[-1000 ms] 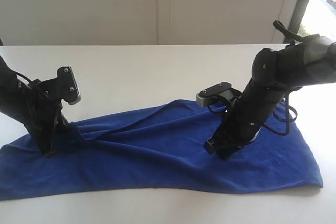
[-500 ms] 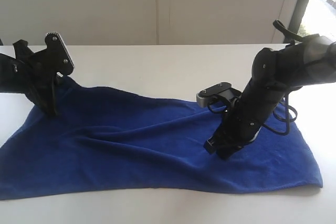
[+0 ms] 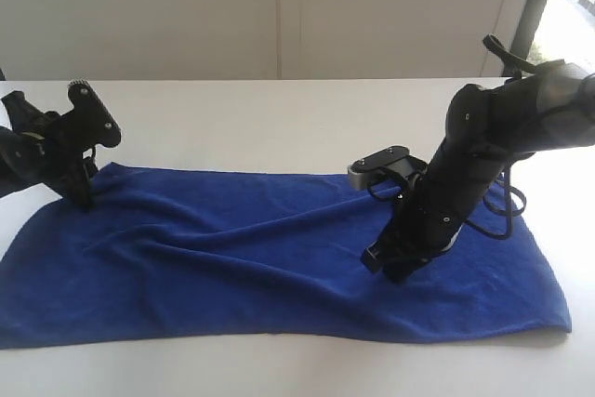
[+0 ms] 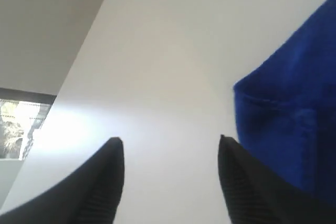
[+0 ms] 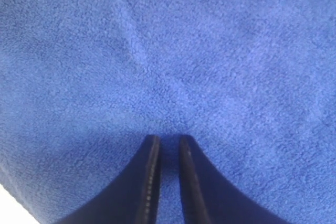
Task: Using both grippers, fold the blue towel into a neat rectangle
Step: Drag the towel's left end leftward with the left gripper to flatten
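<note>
While it lies spread in a single layer, the blue rectangular terry-cloth towel [image 3: 279, 258] takes up most of the near half of the white flat-topped table [image 3: 279, 118]. Its long side runs along the table's near edge, from close to the left edge to close to the right edge.

Item: towel. Condition: open and unfolded, with shallow ripples across the middle and all four corners on the table.

Handling, as judged: light, limp and unable to hold a shape. It drapes and bunches when lifted, and its looped pile gives the fingers good friction. It is not fragile. The hemmed corners look like the best place to take hold, because a pinch at mid-cloth would only raise a peak.

Item: left gripper [image 3: 82, 194], matte black with two fingers. Position: low at the towel's far-left corner, toward the table's left edge. In the left wrist view its fingers [image 4: 113, 153] stand wide apart with nothing between them, and the hemmed corner [image 4: 247, 90] lies just beside one finger.

Item: right gripper [image 3: 390, 267], matte black with two fingers. Position: set down on the towel toward the table's right edge. In the right wrist view its fingers [image 5: 149, 148] are all but closed, with only a slit between them, and the tips are on the pile. Whether any cloth is caught cannot be told.
</note>
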### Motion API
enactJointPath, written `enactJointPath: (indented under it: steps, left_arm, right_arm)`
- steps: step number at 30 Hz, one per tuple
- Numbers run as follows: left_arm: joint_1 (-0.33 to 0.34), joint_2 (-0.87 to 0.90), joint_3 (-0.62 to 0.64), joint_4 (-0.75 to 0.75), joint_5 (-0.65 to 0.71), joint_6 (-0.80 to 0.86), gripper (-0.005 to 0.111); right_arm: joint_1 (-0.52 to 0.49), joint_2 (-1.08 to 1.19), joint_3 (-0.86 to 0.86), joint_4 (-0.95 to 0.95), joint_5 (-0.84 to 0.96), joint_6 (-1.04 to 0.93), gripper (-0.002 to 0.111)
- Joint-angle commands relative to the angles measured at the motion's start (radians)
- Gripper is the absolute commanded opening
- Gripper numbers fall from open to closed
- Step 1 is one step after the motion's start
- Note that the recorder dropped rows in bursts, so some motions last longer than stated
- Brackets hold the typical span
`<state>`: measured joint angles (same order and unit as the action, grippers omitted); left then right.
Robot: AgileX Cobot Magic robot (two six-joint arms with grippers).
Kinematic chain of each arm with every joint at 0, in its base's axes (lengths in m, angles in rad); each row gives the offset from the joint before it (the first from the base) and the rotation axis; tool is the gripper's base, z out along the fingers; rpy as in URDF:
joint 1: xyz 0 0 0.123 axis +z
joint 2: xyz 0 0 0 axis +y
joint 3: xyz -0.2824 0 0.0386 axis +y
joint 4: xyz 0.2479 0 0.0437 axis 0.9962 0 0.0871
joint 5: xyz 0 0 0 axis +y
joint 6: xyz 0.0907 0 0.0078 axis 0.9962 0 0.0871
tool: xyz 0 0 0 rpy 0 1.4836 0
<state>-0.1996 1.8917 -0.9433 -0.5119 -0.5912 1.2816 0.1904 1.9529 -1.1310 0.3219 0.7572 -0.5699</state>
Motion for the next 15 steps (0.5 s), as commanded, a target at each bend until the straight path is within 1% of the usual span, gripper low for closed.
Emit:
enactJointPath:
  steps: [1,3,4,5,6,7,8,9,10,11,12,13,15]
  left_arm:
    - [0.016,-0.008,0.005,-0.088,-0.105,0.006,0.067]
    - [-0.006,-0.055,0.005,-0.121,-0.124,-0.007,0.067]
    - [-0.028,-0.089,0.005,-0.126,-0.091,-0.02,0.067]
    - [-0.052,-0.123,0.005,-0.126,-0.014,-0.037,0.067]
    - [-0.071,-0.154,-0.002,-0.126,0.116,-0.053,0.067]
    - [-0.085,-0.172,-0.013,-0.131,0.274,-0.069,0.064]
    - [-0.087,-0.177,-0.025,-0.145,0.451,-0.103,0.057]
    - [-0.087,-0.172,-0.031,-0.16,0.529,-0.13,0.046]
    - [-0.087,-0.163,-0.033,-0.175,0.572,-0.157,0.034]
    - [-0.079,-0.156,-0.033,-0.184,0.591,-0.176,0.023]
    - [-0.072,-0.144,-0.033,-0.187,0.591,-0.195,0.009]
    - [-0.066,-0.138,-0.035,-0.187,0.585,-0.206,0.001]
    - [-0.05,-0.123,-0.035,-0.187,0.559,-0.213,0.001]
  right_arm:
    - [0.0,0.032,0.017,-0.005,0.034,-0.012,0.014]
    - [0.0,0.032,0.017,-0.005,0.034,-0.012,0.014]
    - [0.0,0.032,0.017,-0.005,0.034,-0.012,0.014]
    - [0.0,0.032,0.017,-0.005,0.034,-0.012,0.014]
    - [0.0,0.032,0.017,-0.005,0.034,-0.012,0.014]
    - [0.0,0.032,0.017,-0.005,0.034,-0.012,0.014]
    - [0.0,0.032,0.017,-0.005,0.034,-0.012,0.014]
    - [0.0,0.032,0.017,-0.005,0.034,-0.012,0.014]
    - [0.0,0.032,0.017,-0.005,0.04,-0.012,0.014]
    - [0.0,0.032,0.017,-0.005,0.042,-0.012,0.014]
    - [0.0,0.032,0.017,-0.005,0.042,-0.012,0.014]
    - [0.0,0.032,0.017,-0.005,0.042,-0.012,0.014]
    - [0.0,0.032,0.017,-0.005,0.049,-0.012,0.014]
